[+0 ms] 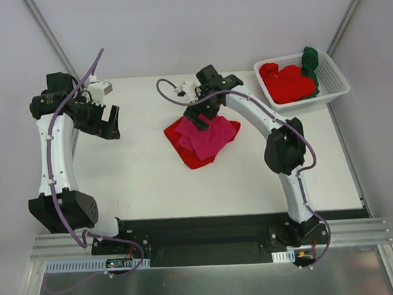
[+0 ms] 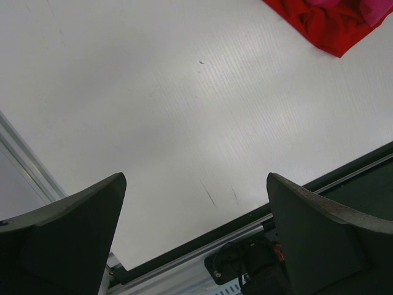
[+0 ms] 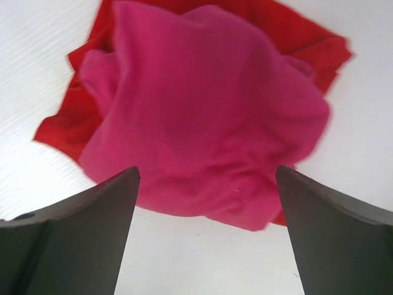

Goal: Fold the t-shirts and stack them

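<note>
Left of the basket (image 1: 338, 89), the magenta t-shirt (image 1: 211, 138) is lying crumpled on a red t-shirt (image 1: 185, 150), hiding all but its edges. The right gripper (image 3: 206, 178) is hovering over them, jaws wide apart and empty, blocking the pile's far side from above. Farther left, the left gripper (image 2: 196, 184) is hanging open over bare surface (image 1: 145, 185). Inside the basket, bunched red t-shirts (image 1: 285, 84), their count unclear, are partly covering a green t-shirt (image 1: 310, 61).

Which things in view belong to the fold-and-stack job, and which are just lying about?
Job:
- magenta-pink t-shirt
- red t-shirt beneath it
- red t-shirt heap in the basket
- dark green t-shirt beside that heap
- white slotted basket

Lying about:
- nothing
</note>
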You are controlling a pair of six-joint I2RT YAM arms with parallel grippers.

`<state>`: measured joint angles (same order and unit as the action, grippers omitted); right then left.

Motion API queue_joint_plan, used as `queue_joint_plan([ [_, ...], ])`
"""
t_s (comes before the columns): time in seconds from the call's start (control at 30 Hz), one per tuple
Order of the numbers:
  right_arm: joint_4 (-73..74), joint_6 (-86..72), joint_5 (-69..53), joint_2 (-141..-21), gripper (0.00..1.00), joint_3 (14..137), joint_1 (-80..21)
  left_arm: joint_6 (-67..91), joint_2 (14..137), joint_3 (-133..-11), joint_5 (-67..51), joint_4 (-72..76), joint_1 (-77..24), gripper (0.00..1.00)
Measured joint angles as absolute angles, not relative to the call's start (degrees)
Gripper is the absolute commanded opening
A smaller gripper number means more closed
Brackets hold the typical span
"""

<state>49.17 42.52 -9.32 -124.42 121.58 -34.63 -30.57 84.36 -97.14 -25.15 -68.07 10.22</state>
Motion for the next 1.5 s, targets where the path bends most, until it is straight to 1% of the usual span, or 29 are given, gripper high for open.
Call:
queue_joint_plan([
  [0.23, 53.0, 44.6, -20.4, -129.3, 0.97, 122.7, -33.9, -30.7, 84.3, -96.9, -25.1, -68.2, 10.2, 0.99],
  [0.4, 52.8, 46.1, -24.8, -131.0, 0.97, 123.5, -33.5, -30.7, 84.3, -96.9, -25.3, -68.3, 10.2, 0.99],
  [0.87, 54.2, 58.8, -28.8, -131.0, 0.97, 124.1, -36.4, -30.7, 84.3, -96.9, -25.5, -68.4, 10.2, 0.99],
  [1.03, 57.5, 64.0, -31.2, -131.7, 0.97, 124.2, -37.4, -30.7, 84.3, -96.9, -25.6, -68.4, 10.2, 0.99],
  [1.23, 64.0, 70.7, -34.0, -136.3, 0.97, 127.3, -37.4, -30.7, 84.5, -97.1, -25.6, -68.4, 10.2, 0.99],
  [1.5, 64.7, 72.3, -35.7, -137.5, 0.97, 127.4, -37.8, -30.7, 84.8, -97.1, -25.6, -68.5, 10.2, 0.99],
])
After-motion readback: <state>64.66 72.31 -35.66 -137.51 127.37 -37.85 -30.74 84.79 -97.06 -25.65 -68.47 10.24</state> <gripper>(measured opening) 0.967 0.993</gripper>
